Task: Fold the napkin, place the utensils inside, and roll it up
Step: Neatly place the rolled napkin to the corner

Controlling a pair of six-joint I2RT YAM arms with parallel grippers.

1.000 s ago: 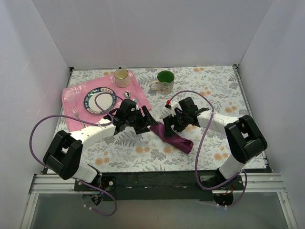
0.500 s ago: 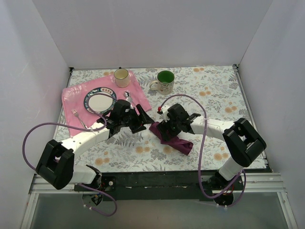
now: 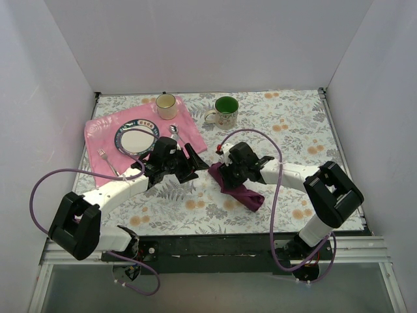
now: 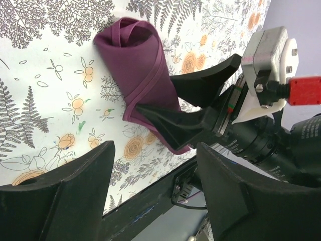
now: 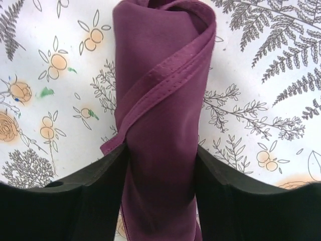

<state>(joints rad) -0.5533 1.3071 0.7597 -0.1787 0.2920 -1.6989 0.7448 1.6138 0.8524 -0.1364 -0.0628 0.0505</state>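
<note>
Half the napkin (image 3: pixel 247 194) hides under the right end effector (image 3: pixel 221 176).

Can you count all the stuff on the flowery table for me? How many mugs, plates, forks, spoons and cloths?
Mugs: 2, a cream mug and a green-lined mug
Plates: 1, the plate
Forks: 1, the fork
Spoons: 1, the spoon
Cloths: 2, the purple napkin and the pink mat
Total: 7

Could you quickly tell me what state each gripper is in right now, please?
Left gripper: open, holding nothing.
Right gripper: closed on the rolled napkin.
</note>
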